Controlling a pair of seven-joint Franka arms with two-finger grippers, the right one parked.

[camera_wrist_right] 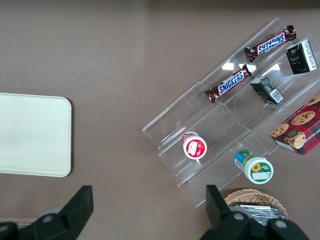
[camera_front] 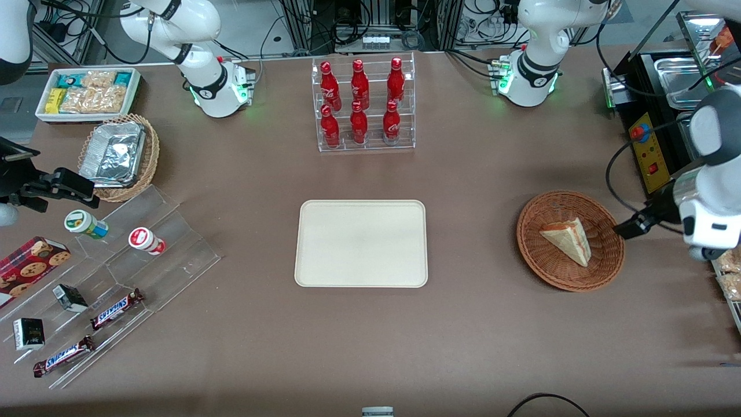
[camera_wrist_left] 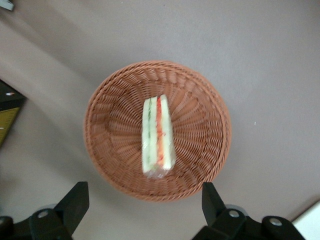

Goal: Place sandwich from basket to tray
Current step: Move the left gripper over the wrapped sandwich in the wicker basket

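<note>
The sandwich (camera_front: 568,238) (camera_wrist_left: 158,137), a white wedge with red and green filling along its edge, lies in the round reddish-brown wicker basket (camera_front: 538,260) (camera_wrist_left: 110,130). My left gripper (camera_front: 628,227) (camera_wrist_left: 144,205) hovers above the basket's rim, on the side toward the working arm's end of the table. It is open, with its fingers wide apart and nothing between them. The sandwich is untouched, clear of the fingertips. The cream tray (camera_front: 361,243) (camera_wrist_right: 32,134) lies flat and bare at the middle of the table, a basket's width away toward the parked arm's end.
A clear rack of red bottles (camera_front: 365,104) stands farther from the front camera than the tray. A black machine (camera_front: 654,116) and snack packets (camera_front: 730,278) sit near the working arm. Acrylic shelves with snacks (camera_front: 116,278), a tan foil basket (camera_front: 118,156) and a white bin (camera_front: 87,92) lie toward the parked arm's end.
</note>
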